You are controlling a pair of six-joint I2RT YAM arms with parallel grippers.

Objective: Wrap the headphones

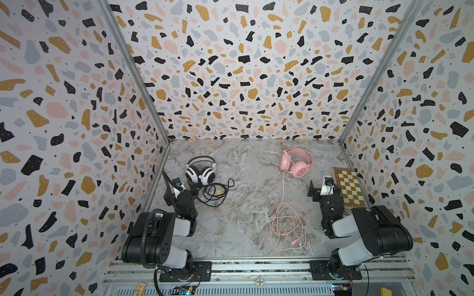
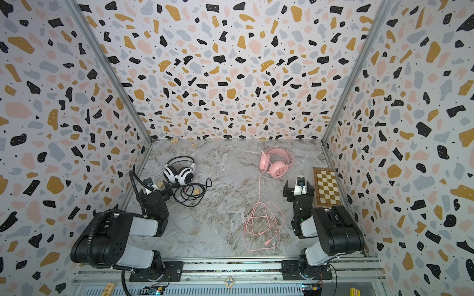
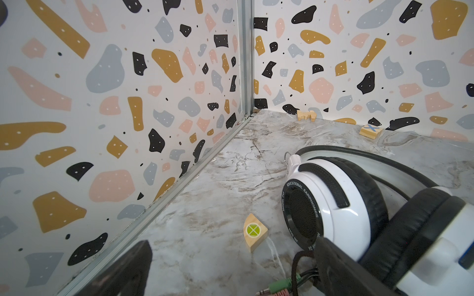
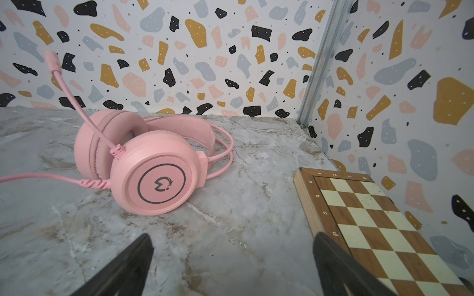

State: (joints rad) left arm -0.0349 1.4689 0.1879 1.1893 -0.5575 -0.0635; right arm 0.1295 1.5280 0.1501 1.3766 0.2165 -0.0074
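White headphones [image 1: 201,172] [image 2: 179,172] with black pads and headband lie at the back left, close in the left wrist view [image 3: 333,205]. Their black cable [image 1: 215,193] is loosely coiled on the table in front of them. My left gripper [image 1: 188,188] [image 3: 234,246] stands open just in front of the earcups, holding nothing. The pink headphones [image 1: 296,162] [image 2: 275,162] [image 4: 154,169] lie at the back right. Their pink cable [image 1: 287,223] [image 2: 261,225] trails forward into a loose heap. My right gripper [image 1: 324,189] [image 4: 233,238] is open over bare table, near them.
A wooden chessboard [image 1: 348,188] [image 4: 372,217] lies against the right wall beside my right gripper. Small wooden pieces are scattered: a wedge [image 3: 255,232] near the left gripper, a block [image 1: 218,192] inside the black coil, and others [image 1: 212,144] by the back wall. Patterned walls close in three sides.
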